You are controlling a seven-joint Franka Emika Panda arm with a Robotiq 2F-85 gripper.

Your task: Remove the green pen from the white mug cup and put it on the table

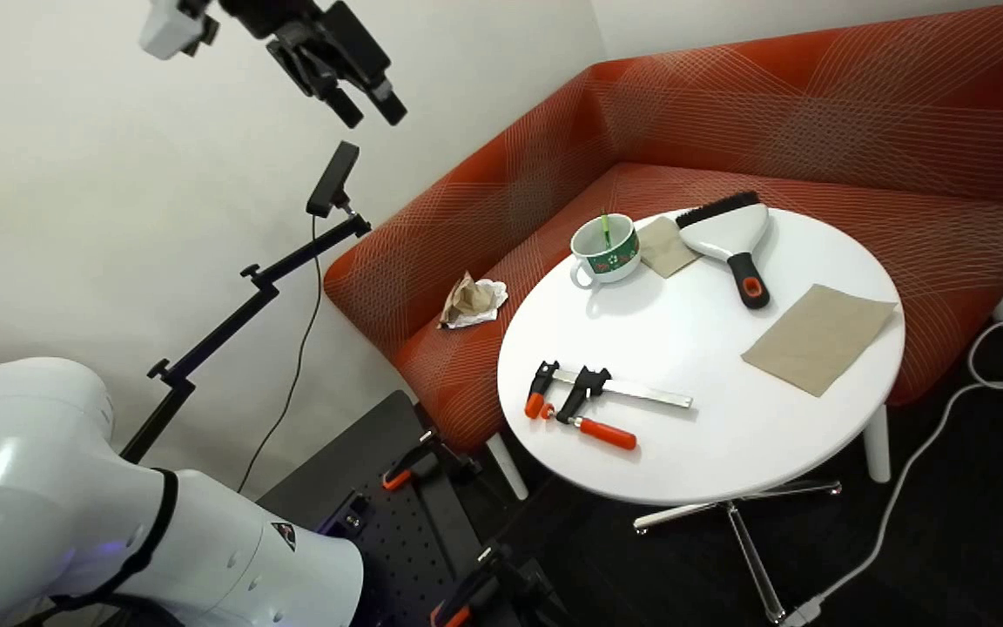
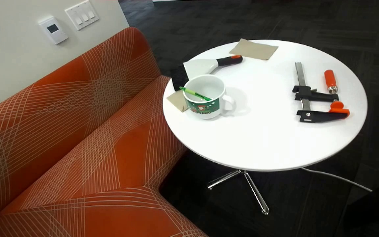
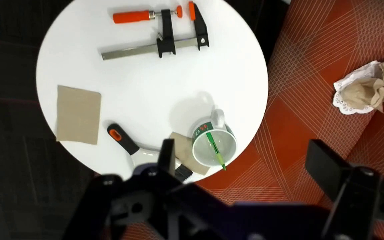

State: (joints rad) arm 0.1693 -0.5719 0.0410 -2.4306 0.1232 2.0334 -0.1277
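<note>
The white mug cup stands upright on the round white table. It has a green printed band and also shows in an exterior view and the wrist view. The green pen leans inside the mug, with one end sticking out over the rim; it shows too in an exterior view and the wrist view. My gripper is high above the table, well apart from the mug. In the wrist view, its fingers are wide apart with nothing held.
An orange-and-black clamp lies on the table. A white brush with a black handle lies near the mug. Brown paper pieces lie on the table, one beside the mug. A red-orange sofa borders the table and bears crumpled paper.
</note>
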